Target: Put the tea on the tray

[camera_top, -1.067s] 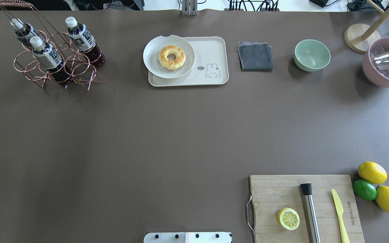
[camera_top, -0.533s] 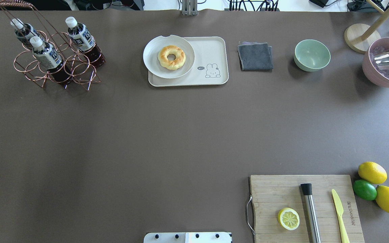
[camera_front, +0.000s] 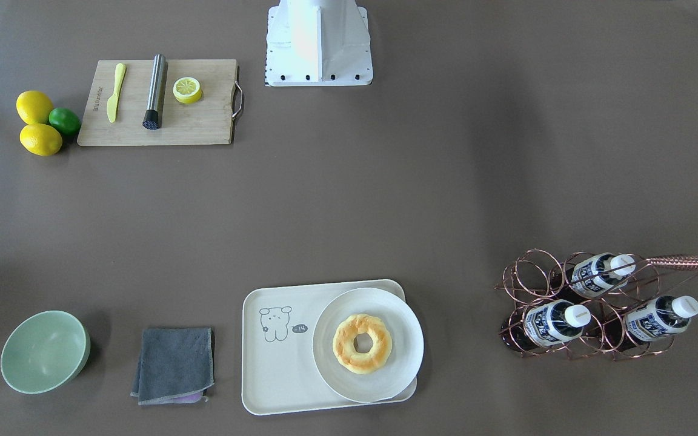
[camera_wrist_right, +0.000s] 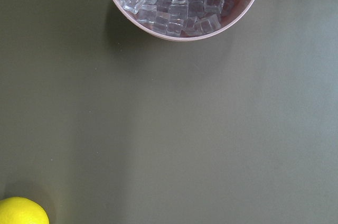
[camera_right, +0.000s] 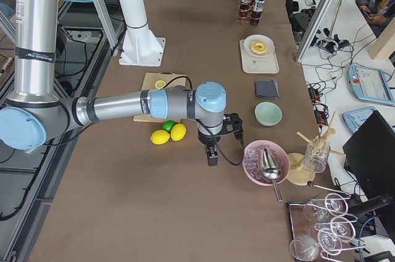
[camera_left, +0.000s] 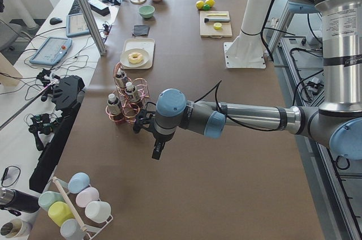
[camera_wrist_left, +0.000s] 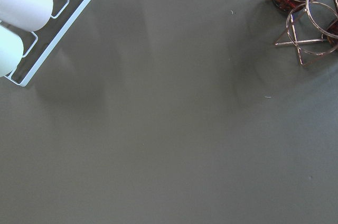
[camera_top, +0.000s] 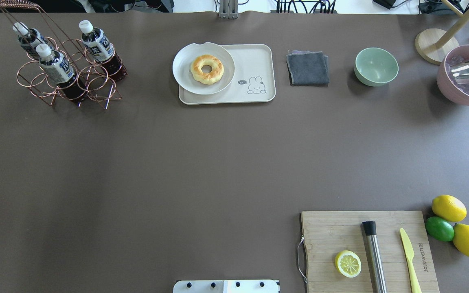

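Observation:
Three alike tea bottles stand in a copper wire rack [camera_top: 69,71] at the far left: one [camera_top: 97,44], one [camera_top: 55,65] and one [camera_top: 28,37]. They also show in the front-facing view [camera_front: 552,322]. The cream tray [camera_top: 257,61] lies at the far middle, its bare part by the bear drawing; it shows in the front-facing view [camera_front: 276,369] too. My left gripper [camera_left: 157,150] hangs above the table just short of the rack. My right gripper [camera_right: 212,158] hangs beside the ice bowl. Both show only in side views, so I cannot tell whether they are open or shut.
A white plate [camera_top: 185,75] with a donut [camera_top: 207,69] covers the tray's left part. A grey cloth [camera_top: 307,68], green bowl [camera_top: 376,66], pink ice bowl [camera_top: 462,87], cutting board [camera_top: 340,228] with half lemon, muddler and knife, and lemons with a lime [camera_top: 448,208] sit around.

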Tool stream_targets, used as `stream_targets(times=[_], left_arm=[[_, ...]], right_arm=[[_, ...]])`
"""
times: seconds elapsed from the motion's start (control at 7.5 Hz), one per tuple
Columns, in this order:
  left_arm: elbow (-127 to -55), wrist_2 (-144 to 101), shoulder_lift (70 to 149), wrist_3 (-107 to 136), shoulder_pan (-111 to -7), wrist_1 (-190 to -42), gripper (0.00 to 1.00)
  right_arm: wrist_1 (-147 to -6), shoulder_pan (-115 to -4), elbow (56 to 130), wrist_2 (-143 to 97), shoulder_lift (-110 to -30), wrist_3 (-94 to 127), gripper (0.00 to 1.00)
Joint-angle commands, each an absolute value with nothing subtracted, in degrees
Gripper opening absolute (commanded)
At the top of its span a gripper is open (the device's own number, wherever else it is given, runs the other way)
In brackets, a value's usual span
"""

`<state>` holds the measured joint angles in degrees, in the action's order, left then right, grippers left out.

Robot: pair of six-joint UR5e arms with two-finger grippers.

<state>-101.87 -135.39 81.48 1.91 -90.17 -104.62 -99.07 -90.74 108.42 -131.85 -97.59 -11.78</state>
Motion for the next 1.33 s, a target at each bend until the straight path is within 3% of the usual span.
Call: stream_targets(times=[0.0, 1.07, 1.2], left_arm=[[-101.9, -135.0, 81.2, 2.1, -90.1, -104.8, 0.97], [-104.4, -137.4, 80.9, 4.3, -89.5, -104.2, 0.98], [-107.3, -137.4, 82.2, 11.8, -87.8, -104.2, 0.97]], right_arm=[[-99.1, -90.8, 108.5, -131.9, -97.6, -11.8, 1.00], [-97.4, -90.7, 107.8, -131.5, -98.2, -12.5, 1.00], [-97.5, -90.7, 107.7, -131.5, -98.3, -12.6, 1.00]])
